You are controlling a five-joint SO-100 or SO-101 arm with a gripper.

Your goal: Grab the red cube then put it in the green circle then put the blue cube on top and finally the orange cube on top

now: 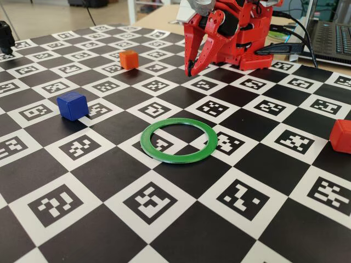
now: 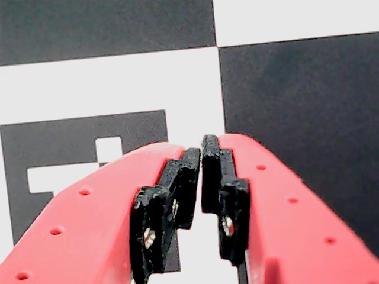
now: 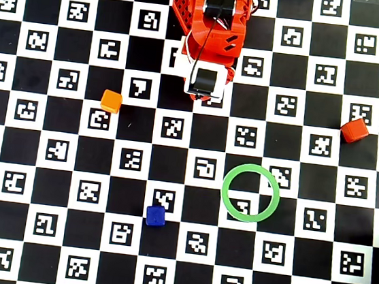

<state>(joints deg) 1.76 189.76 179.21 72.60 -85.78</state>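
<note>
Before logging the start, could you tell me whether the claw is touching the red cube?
Apart: the overhead view shows the claw folded by its base, with the red cube far right.

The board [image 1: 109,230] is a black-and-white checkerboard, each white square carrying a black blocky marker with white cut-outs. The green circle [image 1: 179,141] is a plain mid green. The blue cube [image 1: 72,106] is deep blue, the orange cube [image 1: 129,59] bright orange, and the red cube [image 1: 341,136] a darker red. The arm [image 1: 236,33] is red with black parts, and in the overhead view a white block sits on it. The gripper [image 2: 201,151] has red fingers [image 2: 89,225] with black pads [image 2: 180,189].
</note>
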